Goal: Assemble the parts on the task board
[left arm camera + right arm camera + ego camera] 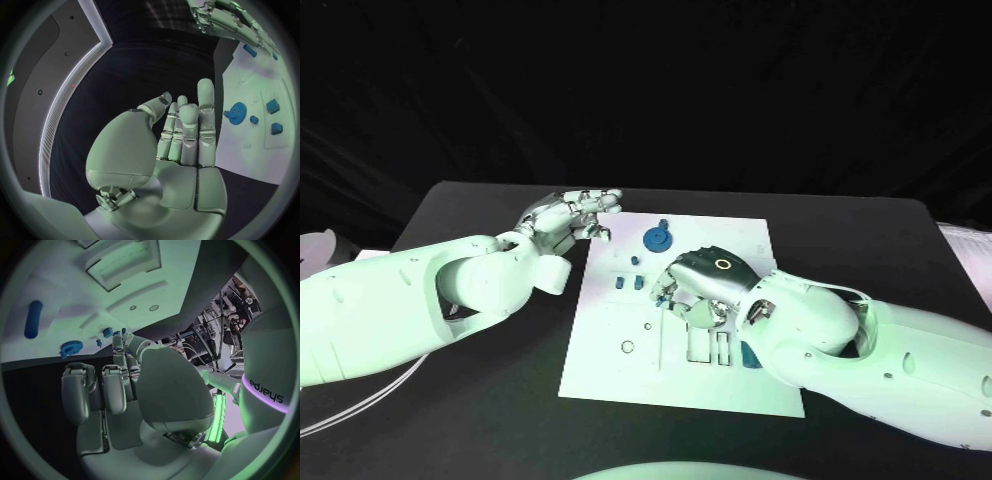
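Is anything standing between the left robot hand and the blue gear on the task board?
Nothing visible. The left robot hand hovers open at the task board's far left corner, and only bare board lies between it and the blue gear. The right robot hand works nearer the board's middle, off that line.

black table [473,370], dark curtain backdrop [646,90] behind it; white cable [358,405] near the table's left edge
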### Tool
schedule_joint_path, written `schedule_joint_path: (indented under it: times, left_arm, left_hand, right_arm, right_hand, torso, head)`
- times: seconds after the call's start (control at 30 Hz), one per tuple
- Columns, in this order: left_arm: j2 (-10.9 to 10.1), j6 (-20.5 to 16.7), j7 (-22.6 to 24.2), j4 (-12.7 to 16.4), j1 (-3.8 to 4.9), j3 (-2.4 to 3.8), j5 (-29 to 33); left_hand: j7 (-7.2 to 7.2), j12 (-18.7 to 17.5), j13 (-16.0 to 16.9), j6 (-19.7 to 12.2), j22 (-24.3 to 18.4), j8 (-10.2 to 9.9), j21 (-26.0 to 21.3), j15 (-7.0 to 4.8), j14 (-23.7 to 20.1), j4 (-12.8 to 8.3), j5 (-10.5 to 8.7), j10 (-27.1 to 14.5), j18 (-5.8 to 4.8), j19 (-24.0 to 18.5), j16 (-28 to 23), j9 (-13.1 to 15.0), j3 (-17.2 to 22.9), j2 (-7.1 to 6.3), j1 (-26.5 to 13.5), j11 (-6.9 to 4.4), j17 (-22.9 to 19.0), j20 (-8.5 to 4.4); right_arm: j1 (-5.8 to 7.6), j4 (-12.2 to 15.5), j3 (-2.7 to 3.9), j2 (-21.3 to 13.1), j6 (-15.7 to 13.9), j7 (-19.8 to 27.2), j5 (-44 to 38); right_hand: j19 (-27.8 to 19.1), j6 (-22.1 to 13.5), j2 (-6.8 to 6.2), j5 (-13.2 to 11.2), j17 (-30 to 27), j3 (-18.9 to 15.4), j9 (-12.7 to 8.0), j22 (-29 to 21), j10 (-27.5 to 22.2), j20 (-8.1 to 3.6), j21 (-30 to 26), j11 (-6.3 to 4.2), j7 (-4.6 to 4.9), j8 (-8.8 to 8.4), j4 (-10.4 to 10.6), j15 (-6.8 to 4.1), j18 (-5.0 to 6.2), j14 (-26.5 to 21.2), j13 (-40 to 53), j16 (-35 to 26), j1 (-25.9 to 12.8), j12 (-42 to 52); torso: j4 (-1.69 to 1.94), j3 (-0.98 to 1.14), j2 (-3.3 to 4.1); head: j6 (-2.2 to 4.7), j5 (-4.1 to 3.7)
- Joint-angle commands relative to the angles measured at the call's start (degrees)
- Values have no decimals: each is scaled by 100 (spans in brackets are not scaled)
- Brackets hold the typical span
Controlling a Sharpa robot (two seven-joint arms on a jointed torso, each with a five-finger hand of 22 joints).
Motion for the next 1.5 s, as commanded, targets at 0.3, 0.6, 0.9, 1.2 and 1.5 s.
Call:
schedule_joint_path:
  times: [0.3,0.6,0.9,1.2,1.5]
  left_arm:
    - [34,134,38,48,1,3,-29]
    - [41,144,29,50,1,3,-29]
    - [34,149,23,53,1,3,-29]
    - [21,152,16,49,1,3,-29]
    - [16,155,16,58,1,3,-29]
  left_hand:
    - [-5,25,-7,-50,-9,-23,-21,6,-23,5,28,-39,98,7,10,-1,-44,13,-51,-12,-5,48]
    - [-5,25,-7,-50,-9,-23,-21,6,-23,5,28,-39,98,7,10,-1,-44,13,-51,-12,-5,48]
    - [-6,32,-7,-52,-10,-21,-23,7,-24,5,34,-43,99,7,13,0,-49,14,-56,-13,-6,50]
    - [-6,32,-7,-52,-10,-21,-23,7,-24,5,34,-43,99,7,13,0,-49,14,-56,-13,-6,50]
    - [-4,39,-8,-57,-11,-21,-25,8,-27,9,37,-52,100,6,15,1,-58,15,-67,-12,-14,53]
  right_arm:
    - [-182,-301,-44,296,233,134,-108]
    - [-225,-366,-62,392,334,152,-112]
    - [-234,-398,-68,407,426,144,-114]
    - [-235,-390,-70,394,451,31,-242]
    - [-235,-413,-82,456,595,-165,-430]
  right_hand:
    - [166,23,-16,22,689,-5,10,622,-4,-28,11,0,49,2,-45,-14,96,436,-5,10,-34,-35]
    - [165,21,-18,22,685,-6,11,619,-6,-28,9,2,52,1,-50,-13,97,435,-7,8,-36,-35]
    - [164,21,-21,21,684,-8,12,617,-7,-28,7,4,55,0,-53,-12,97,435,-9,8,-41,-35]
    - [162,25,-25,21,685,-16,15,615,-6,-27,5,8,60,1,-55,-9,98,434,-12,9,-57,-32]
    - [163,27,-30,20,679,-24,17,615,-6,-26,5,10,60,1,-56,-7,97,433,-14,4,-71,-31]
  torso:
    - [2,5,1]
    - [3,10,2]
    - [0,9,4]
    - [-3,8,2]
    - [-5,7,2]
  head:
    - [-56,90]
    - [-99,126]
    - [-134,139]
    - [-148,144]
    - [-142,141]
